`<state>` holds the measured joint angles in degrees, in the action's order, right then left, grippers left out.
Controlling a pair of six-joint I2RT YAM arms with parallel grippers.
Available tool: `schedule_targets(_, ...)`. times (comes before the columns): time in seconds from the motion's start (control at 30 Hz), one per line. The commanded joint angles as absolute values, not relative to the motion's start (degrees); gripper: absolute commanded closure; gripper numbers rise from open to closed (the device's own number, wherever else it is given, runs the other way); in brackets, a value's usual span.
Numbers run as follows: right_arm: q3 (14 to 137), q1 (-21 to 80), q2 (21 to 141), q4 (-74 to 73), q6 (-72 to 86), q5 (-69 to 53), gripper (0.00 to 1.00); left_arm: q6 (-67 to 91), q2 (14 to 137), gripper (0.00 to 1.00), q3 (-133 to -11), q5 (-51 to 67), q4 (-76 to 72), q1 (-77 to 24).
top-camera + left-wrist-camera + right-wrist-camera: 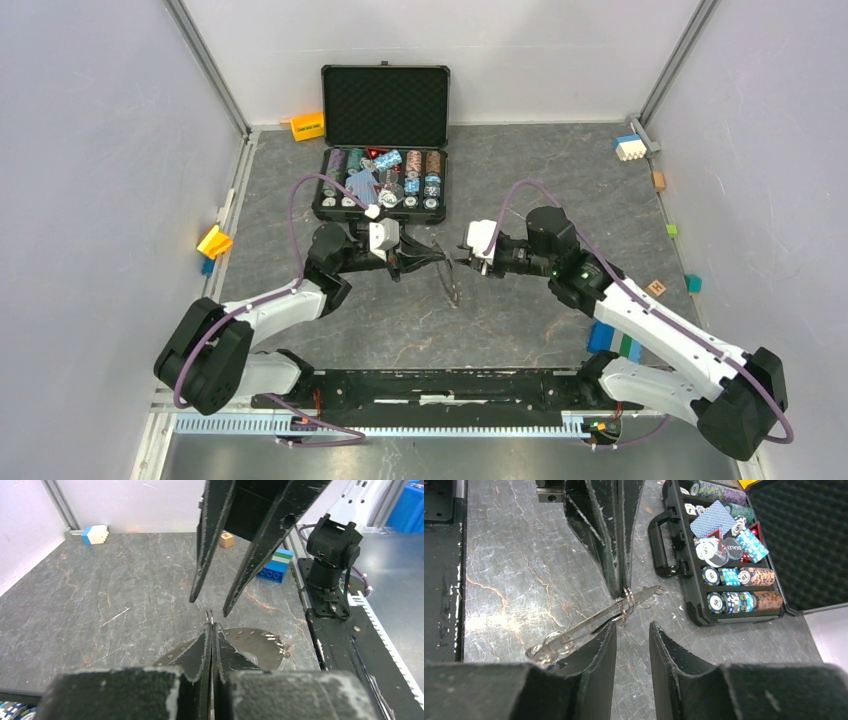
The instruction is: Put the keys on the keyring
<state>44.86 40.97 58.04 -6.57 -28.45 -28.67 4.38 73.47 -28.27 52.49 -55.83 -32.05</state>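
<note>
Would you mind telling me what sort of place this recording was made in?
Probably a robotics lab test cell: a stone-patterned table walled by plain white panels, with toy bricks and a poker chip case as props.

From high behind the arm bases (265, 375) you overlook the whole grey marbled table (560, 160), open black chip case (385, 105) upper centre. Your wrist cameras face each other at close range, sharing the flat grey toothed metal ring (255, 645) (589, 622) mid-frame.

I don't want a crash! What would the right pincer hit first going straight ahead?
Probably the keyring, pinched by the left pincer just ahead; depth is hard to judge.
</note>
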Motion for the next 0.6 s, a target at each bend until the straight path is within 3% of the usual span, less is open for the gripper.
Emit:
schedule_targets(0.0,48.8,40.6,60.6,-6.4,-27.1,-34.1,0.65,0.4,72.9,0.98,-28.0,56.0,-58.5,-32.1)
schedule_targets(0.27,51.0,40.5,63.9,-7.4,-26.5,-38.2,0.74,-2.0,72.2,0.98,-27.7,57.0,-57.0,-32.3)
schedule_targets(0.57,50.9,40.3,64.3,-7.8,-26.7,-38.2,0.99,-3.3,72.1,0.98,-27.5,56.4,-56.2,-32.3)
